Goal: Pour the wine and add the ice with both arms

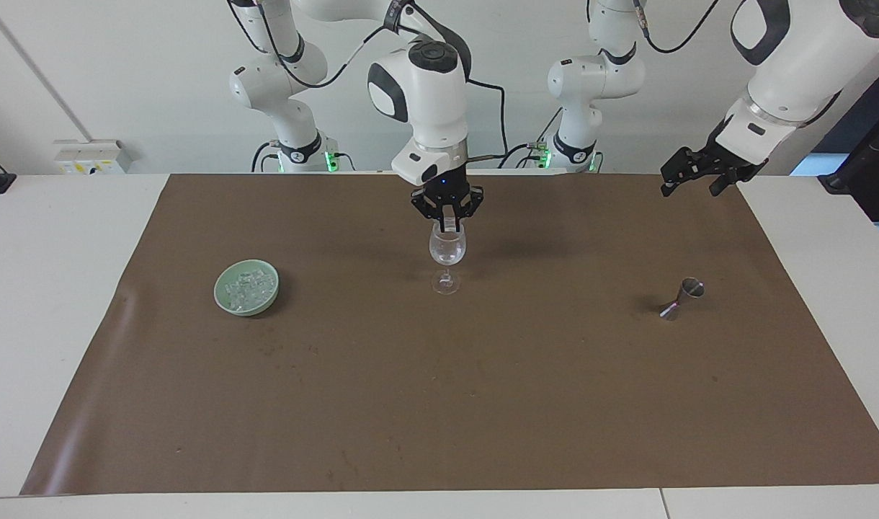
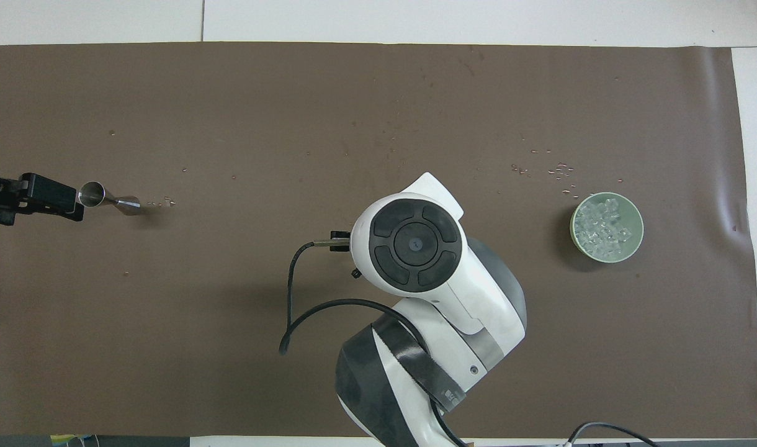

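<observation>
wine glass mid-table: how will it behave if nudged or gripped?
Probably tippy: the wine glass stands on a thin stem over a small foot, with the wide bowl up top, so a sideways nudge near the rim could topple it. Likely fragile and slippery too, being thin clear glass. The right pincer is shut just over its rim, so any contact would land high.
</observation>
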You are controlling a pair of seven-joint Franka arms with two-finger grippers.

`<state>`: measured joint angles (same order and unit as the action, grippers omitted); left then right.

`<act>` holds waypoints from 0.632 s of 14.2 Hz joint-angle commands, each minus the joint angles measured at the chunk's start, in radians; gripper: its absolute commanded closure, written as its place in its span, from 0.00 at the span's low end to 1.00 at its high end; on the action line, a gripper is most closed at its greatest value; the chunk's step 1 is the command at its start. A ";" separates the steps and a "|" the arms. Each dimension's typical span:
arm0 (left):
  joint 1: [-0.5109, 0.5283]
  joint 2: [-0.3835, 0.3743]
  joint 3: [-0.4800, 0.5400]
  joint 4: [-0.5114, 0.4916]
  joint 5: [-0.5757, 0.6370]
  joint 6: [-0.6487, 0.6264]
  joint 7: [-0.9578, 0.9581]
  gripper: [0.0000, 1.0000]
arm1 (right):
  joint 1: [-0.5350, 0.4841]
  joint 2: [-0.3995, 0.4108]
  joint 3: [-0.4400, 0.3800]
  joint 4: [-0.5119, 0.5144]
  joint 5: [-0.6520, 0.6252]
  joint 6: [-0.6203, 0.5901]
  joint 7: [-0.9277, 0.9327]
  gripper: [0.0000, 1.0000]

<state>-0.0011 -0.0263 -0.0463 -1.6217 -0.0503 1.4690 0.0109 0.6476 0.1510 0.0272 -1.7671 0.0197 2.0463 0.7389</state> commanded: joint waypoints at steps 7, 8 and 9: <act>-0.023 -0.017 0.010 -0.020 0.050 0.010 0.003 0.00 | -0.031 -0.010 -0.001 0.090 -0.007 -0.076 0.008 0.57; -0.023 -0.017 0.005 -0.021 0.050 0.010 -0.002 0.00 | -0.055 -0.014 -0.004 0.092 -0.010 -0.095 0.001 0.51; -0.025 -0.017 0.005 -0.021 0.050 0.013 -0.005 0.00 | -0.080 -0.024 -0.006 0.092 -0.012 -0.112 -0.004 0.47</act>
<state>-0.0071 -0.0263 -0.0475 -1.6226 -0.0219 1.4701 0.0304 0.6152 0.1400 0.0171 -1.6883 0.0146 1.9717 0.7389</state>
